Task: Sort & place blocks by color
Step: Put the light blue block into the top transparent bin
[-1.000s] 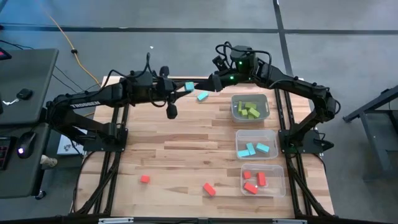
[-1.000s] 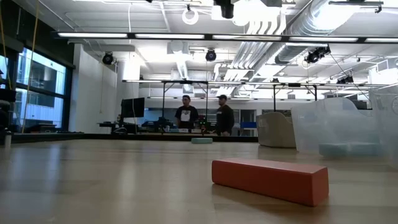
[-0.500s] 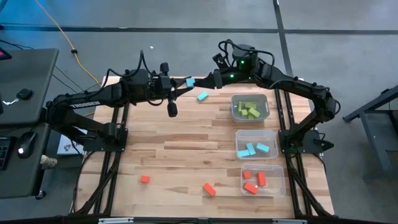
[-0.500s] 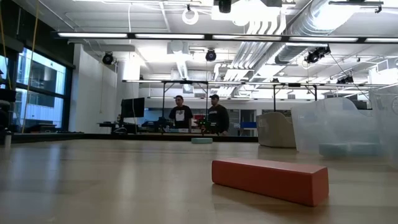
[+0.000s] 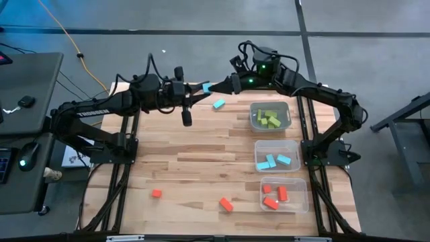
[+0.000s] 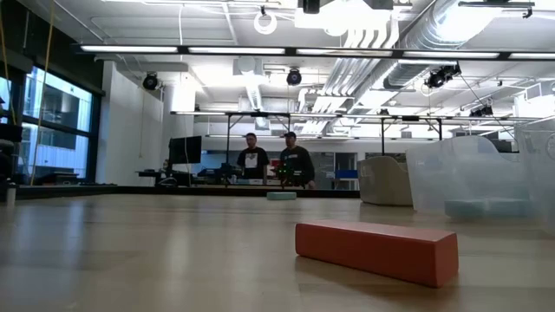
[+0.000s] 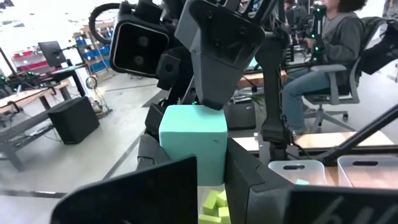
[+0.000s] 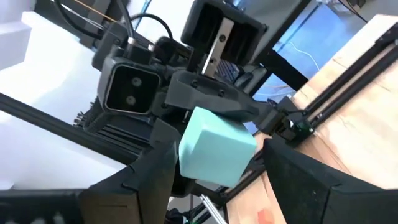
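Mid-air handover above the table's far edge, judging by the pose. Left gripper [image 5: 196,93] clamped tight on a light blue block [image 5: 205,87], offered outward. Right gripper [image 5: 216,87] spread wide around that same cube [image 8: 216,145], not yet closed. Matte, pale turquoise, crisp-edged, held level [image 7: 193,142].

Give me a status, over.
Left gripper shut on light blue block, raised at the table's far edge. Right gripper open around it, mid-handover. Nothing in the way.
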`<move>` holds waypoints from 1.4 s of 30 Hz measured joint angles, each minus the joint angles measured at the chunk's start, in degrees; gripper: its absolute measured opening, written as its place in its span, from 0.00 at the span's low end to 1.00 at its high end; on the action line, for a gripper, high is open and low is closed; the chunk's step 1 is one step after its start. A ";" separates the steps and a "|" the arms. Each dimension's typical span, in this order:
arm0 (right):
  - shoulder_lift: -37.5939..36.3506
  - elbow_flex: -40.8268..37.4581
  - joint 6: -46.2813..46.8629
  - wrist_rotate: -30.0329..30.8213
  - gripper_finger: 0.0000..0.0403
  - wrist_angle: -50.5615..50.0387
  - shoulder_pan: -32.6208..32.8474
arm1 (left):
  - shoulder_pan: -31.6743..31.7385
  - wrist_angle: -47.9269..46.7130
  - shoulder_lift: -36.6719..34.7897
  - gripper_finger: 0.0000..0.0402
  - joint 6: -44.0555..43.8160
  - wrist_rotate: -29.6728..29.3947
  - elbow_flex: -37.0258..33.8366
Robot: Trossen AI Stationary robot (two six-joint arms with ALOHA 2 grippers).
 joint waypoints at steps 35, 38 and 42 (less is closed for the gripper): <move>0.83 -0.02 1.43 0.23 0.34 -1.02 0.48 | -0.04 1.10 2.78 0.01 1.96 -1.13 0.02; 0.83 -0.02 1.23 0.19 0.33 -1.02 0.48 | -0.04 1.09 2.75 0.03 3.09 -1.31 0.02; 0.81 -0.02 0.81 -0.02 0.33 -1.09 0.48 | -0.04 1.08 2.75 0.09 5.83 -1.50 0.00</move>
